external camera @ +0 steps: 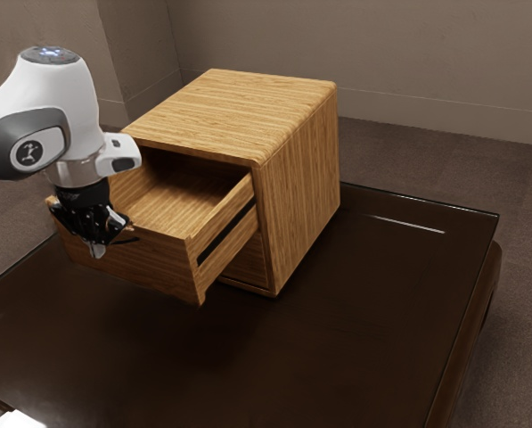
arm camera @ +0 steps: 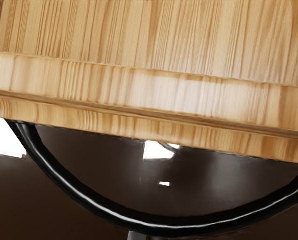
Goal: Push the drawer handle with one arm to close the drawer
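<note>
The black handle [arm camera: 173, 227] runs lengthwise along the open drawer's front [external camera: 150, 267], near the tabletop's [external camera: 337, 357] exterior-view-left edge, just inward of the gripper's [external camera: 96, 251] closed, empty tips.

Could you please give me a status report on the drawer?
Gripper at front, near black handle. Drawer standing open. No obstruction seen.

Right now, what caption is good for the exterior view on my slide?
Robot gripper at the open wooden drawer, its cabinet on a dark table.
</note>
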Action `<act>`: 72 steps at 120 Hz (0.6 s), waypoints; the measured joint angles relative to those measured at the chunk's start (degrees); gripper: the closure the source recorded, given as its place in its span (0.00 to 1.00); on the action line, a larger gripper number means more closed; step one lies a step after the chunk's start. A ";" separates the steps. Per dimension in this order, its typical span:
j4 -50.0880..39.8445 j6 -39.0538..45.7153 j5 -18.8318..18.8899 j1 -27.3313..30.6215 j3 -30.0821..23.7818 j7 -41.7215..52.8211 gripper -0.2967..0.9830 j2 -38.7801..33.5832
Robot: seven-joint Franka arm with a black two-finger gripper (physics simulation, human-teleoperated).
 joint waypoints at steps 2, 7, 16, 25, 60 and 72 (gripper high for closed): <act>0.02 0.46 0.30 -0.01 0.00 -0.08 0.85 0.24; 0.07 1.75 1.13 -0.07 -0.01 -0.26 0.85 0.69; 0.19 3.78 2.44 -0.04 -0.01 -0.60 0.85 1.05; 0.23 5.85 3.54 -0.03 -0.01 -0.95 0.85 1.30; 0.33 13.33 5.64 -0.73 -0.08 -1.89 0.85 3.37; 0.41 15.82 6.31 -0.72 -0.06 -2.12 0.85 3.93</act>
